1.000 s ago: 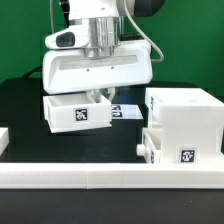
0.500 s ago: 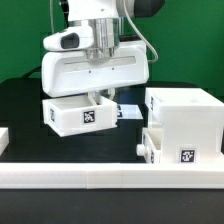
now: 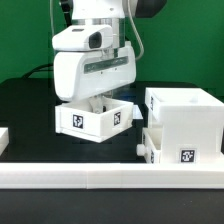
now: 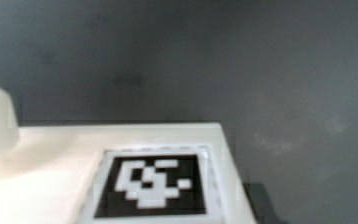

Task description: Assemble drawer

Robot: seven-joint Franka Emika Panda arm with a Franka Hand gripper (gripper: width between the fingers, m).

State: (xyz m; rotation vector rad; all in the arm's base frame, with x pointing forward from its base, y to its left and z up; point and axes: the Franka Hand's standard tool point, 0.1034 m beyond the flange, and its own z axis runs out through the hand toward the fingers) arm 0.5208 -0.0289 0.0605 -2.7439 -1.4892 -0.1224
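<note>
My gripper (image 3: pixel 98 100) reaches down into a small white tray (image 3: pixel 92 119) and is shut on its wall. The tray hangs just above the black table, turned so a corner faces the camera, with a tag on each of the two faces in view. The tall white shell (image 3: pixel 186 108) stands to the exterior view's right, apart from the held tray. A second small tray (image 3: pixel 150 147) sticks out of the shell's lower part. In the wrist view the held tray's tagged face (image 4: pixel 155 182) fills the lower part. My fingertips are hidden there.
A long white rail (image 3: pixel 110 176) runs along the front of the black table (image 3: pixel 25 100). A white piece (image 3: pixel 3 136) shows at the exterior view's left edge. A green wall stands behind.
My gripper has turned about its vertical axis, swinging the held tray round so it now shows a corner and two tagged faces.
</note>
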